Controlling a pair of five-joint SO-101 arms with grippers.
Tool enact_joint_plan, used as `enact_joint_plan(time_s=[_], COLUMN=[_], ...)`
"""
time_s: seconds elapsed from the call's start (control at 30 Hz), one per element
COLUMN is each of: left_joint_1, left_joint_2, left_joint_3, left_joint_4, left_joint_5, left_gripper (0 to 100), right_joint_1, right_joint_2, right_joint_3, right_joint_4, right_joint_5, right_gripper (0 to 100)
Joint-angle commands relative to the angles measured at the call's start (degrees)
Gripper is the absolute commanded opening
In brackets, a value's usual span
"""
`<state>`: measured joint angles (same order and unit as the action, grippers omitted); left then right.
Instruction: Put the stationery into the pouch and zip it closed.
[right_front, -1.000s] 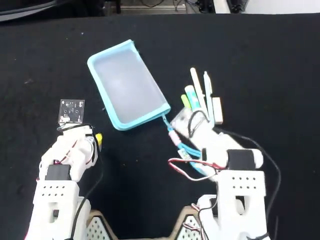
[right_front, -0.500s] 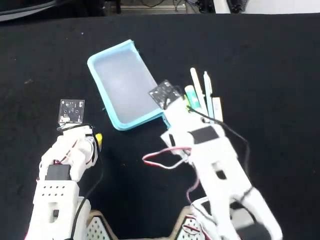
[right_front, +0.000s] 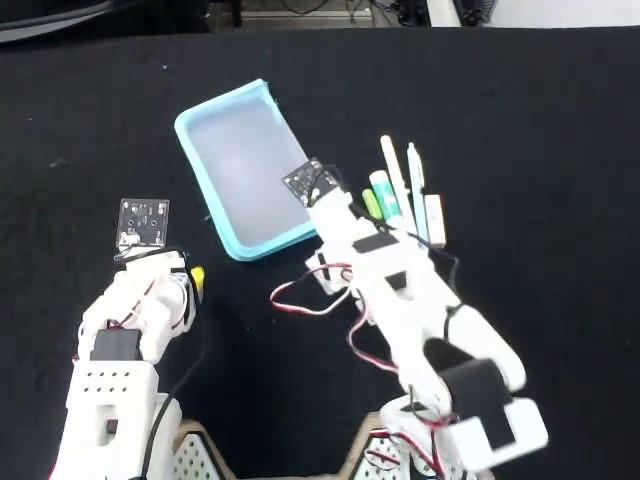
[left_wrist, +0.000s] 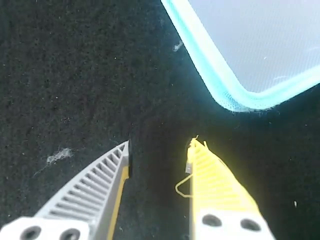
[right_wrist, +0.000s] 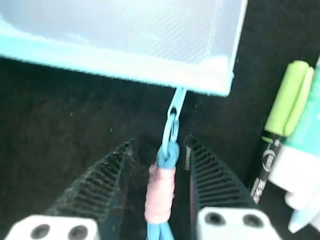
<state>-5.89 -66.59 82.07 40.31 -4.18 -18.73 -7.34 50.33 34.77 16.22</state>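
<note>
Right end effector is narrowly open and straddles the zipper pull. The pouch corner lies just beyond its tips. Pinch the pull squarely, then drag along the zipper line without lifting.

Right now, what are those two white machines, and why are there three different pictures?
They are two robot arms side by side at a black table: the left arm and the right arm. One picture looks down on everything from above. The other two come from small cameras on each arm's wrist, so you see its pincers up close. On the table lie a light blue pouch and, beside it, a bunch of pens and markers. The left gripper is open over bare table near the pouch's corner and holds nothing. The right gripper is open too. The pouch's zipper pull lies between its two fingers and does not look pinched.
</note>
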Motion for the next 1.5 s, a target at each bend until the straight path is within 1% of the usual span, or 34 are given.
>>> enact_joint_plan(time_s=[0.0,0.03,0.1,0.17,0.23,0.33,0.5,0.6,0.67,0.77,0.83,0.93,1.13,1.33,1.47], left_joint_1=[0.22,0.22,0.22,0.31,0.31,0.31,0.48,0.48,0.31,0.22,0.22,0.22,0.22,0.22,0.22], left_joint_2=[-0.88,-0.88,-0.88,-0.88,-0.88,-0.88,-0.88,-0.88,-0.88,-0.88,-0.88,-0.88,-0.88,-0.88,-0.88], left_joint_3=[-0.75,-0.75,-0.75,-0.75,-0.75,-0.75,-0.75,-0.75,-0.75,-0.75,-0.75,-0.75,-0.75,-0.75,-0.75], left_joint_4=[-0.97,-0.97,-0.97,-0.97,-0.97,-0.97,-0.97,-0.97,-0.97,-0.97,-0.97,-0.97,-0.97,-0.97,-0.97], left_joint_5=[0.09,0.09,0.09,0.09,0.09,0.09,0.09,0.09,0.09,0.09,0.09,0.09,0.09,0.09,0.09], left_gripper=[19,19,19,19,19,19,19,19,19,19,19,19,19,19,19], right_joint_1=[3.34,3.96,5.19,6.59,8.79,11.25,11.34,11.60,11.60,10.90,9.93,9.67,9.14,9.23,9.23], right_joint_2=[3.03,3.65,4.26,4.18,2.86,-1.45,-8.22,-10.42,-10.77,-10.77,-10.77,-10.68,-10.68,-10.68,-10.68], right_joint_3=[-5.23,-5.67,-5.93,-5.67,-5.05,-3.65,0.04,0.66,0.40,-0.75,-2.07,-2.95,-1.80,3.12,5.49], right_joint_4=[-1.76,-1.76,-1.76,-1.23,0.44,5.45,16.97,19.34,20.13,20.31,20.40,20.04,19.25,8.70,6.42], right_joint_5=[1.67,3.43,6.86,8.26,8.62,8.70,8.79,8.88,10.37,9.58,8.09,6.95,7.47,7.56,7.56], right_gripper=[14.4,11.3,1.0,2.6,1.0,1.0,1.1,1.4,5.1,16.5,19.8,18.4,18.3,18.1,18.0])
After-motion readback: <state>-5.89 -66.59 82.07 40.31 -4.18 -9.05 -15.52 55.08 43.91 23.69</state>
